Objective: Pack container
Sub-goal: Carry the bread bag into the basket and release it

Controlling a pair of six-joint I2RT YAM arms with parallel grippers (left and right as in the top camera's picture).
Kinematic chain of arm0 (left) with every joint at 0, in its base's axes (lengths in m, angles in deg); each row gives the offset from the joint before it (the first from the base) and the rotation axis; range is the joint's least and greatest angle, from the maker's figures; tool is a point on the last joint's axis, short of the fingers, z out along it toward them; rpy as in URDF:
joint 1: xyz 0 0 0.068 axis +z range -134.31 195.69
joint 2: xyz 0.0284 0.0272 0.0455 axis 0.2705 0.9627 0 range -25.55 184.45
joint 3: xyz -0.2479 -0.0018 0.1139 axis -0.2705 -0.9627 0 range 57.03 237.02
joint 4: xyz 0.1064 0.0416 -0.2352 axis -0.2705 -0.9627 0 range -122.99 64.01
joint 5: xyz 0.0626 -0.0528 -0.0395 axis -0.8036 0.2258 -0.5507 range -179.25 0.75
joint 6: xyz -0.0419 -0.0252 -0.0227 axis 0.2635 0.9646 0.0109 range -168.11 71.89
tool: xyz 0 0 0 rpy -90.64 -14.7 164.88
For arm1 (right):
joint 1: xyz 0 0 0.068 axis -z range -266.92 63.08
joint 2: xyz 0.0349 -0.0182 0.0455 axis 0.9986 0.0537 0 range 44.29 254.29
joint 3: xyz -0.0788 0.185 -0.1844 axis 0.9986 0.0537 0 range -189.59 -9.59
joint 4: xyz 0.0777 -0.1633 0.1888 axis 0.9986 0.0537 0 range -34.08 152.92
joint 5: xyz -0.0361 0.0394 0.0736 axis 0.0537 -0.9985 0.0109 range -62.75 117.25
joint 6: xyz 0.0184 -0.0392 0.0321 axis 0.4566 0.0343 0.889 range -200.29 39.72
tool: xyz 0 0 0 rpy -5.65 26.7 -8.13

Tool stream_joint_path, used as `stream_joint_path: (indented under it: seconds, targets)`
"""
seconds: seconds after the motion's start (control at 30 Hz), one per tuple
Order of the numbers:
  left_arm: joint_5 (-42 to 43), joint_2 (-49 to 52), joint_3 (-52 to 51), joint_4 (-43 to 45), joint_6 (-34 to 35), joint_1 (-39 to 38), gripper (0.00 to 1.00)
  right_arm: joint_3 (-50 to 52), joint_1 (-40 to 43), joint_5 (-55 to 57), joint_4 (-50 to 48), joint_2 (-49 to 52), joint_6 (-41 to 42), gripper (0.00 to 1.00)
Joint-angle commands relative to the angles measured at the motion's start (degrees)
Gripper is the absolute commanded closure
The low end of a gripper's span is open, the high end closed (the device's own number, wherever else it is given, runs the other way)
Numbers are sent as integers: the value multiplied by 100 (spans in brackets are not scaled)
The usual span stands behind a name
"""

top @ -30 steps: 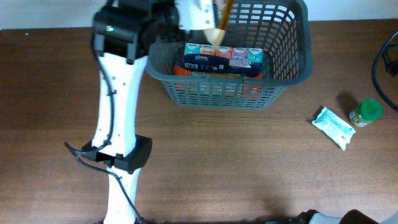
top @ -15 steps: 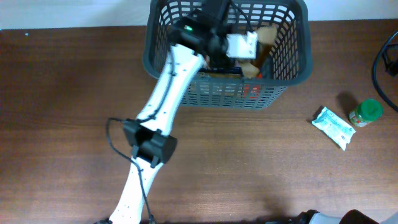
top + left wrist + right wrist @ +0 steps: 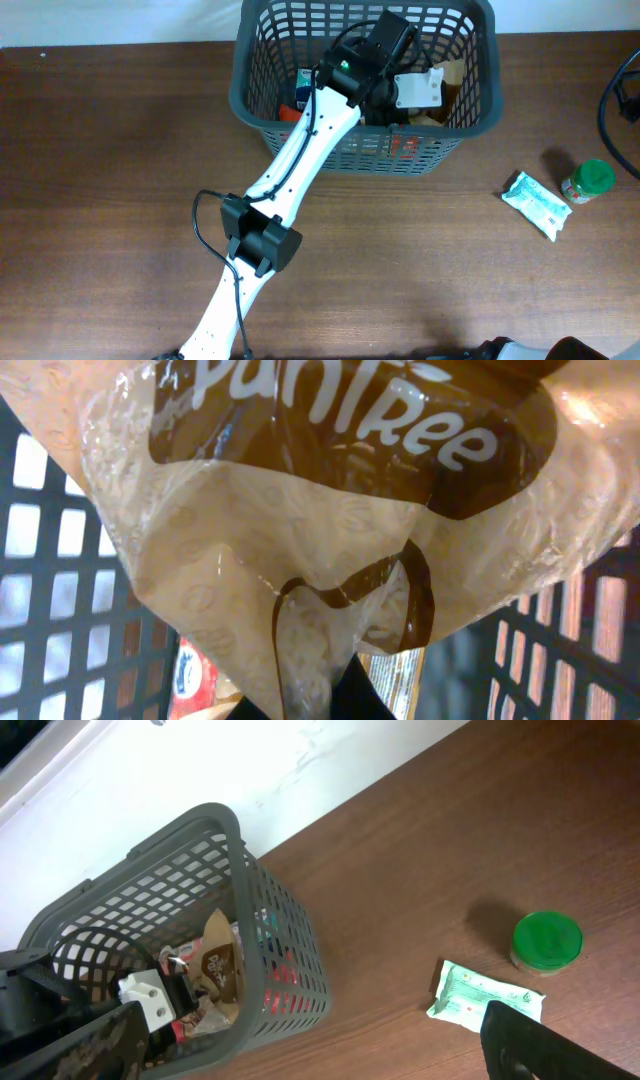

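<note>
The dark grey basket (image 3: pixel 241 95) stands at the table's far edge and also shows in the right wrist view (image 3: pixel 290 955). My left gripper (image 3: pixel 436 98) is down inside its right half, shut on a tan "pantree" bag (image 3: pixel 453 71). In the left wrist view the bag (image 3: pixel 300 560) fills the frame, pinched between my fingertips (image 3: pixel 312 705). The right wrist view shows the bag (image 3: pixel 215 965) upright against the basket wall. My right gripper (image 3: pixel 310 1040) is open and empty, above the table in front of the basket.
A green-lidded jar (image 3: pixel 588 181) and a white-green wipes pack (image 3: pixel 537 204) lie on the table right of the basket; both show in the right wrist view (image 3: pixel 547 940) (image 3: pixel 487 995). A tissue pack (image 3: pixel 304 82) and red packaging (image 3: pixel 405 146) are in the basket. Black cable (image 3: pixel 618 100) at right edge.
My left arm has swung from the basket's left rim into the basket and moved right with the bag. The tissue pack is now mostly covered by the arm.
</note>
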Motion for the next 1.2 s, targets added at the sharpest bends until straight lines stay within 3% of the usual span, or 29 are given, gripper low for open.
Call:
stream_joint_path:
  seconds: [0.0, 0.27, 0.3, 0.33, 0.37, 0.4, 0.57, 0.8, 1.03, 1.17]
  targets:
    - [-195, 164, 11, 101, 201, 33, 98, -42, 39, -7, -2, 0, -37, 1]
    - [-177, 415, 0, 149, 203, 42, 98, -39, 39, -7, -4, 0, -37, 1]
    - [-177, 415, 0, 151, 205, 42, 89, -39, 39, -7, -2, 0, -37, 1]
    - [-177, 415, 0, 160, 216, 42, 66, -39, 39, -7, -4, 0, -37, 1]
    - [-177, 411, 0, 170, 249, 42, 41, -39, 39, -7, -4, 0, -37, 1]
    - [-177, 385, 0, 181, 323, 42, 1, -39, 39, -7, -4, 0, -37, 0]
    - [-177, -103, 2, 186, 1067, 109, 1, -39, 39, -7, -4, 0, -37, 1]
    - [-374, -1539, 42, 181, 2087, 654, 1, -39, 39, -7, -4, 0, -37, 1]
    - [-393, -2769, 42, 42, 3617, 1945, 1, -39, 39, -7, -4, 0, -37, 1]
    - [-393, -2944, 42, -444, 4210, 2876, 1, -39, 39, -7, -2, 0, -37, 1]
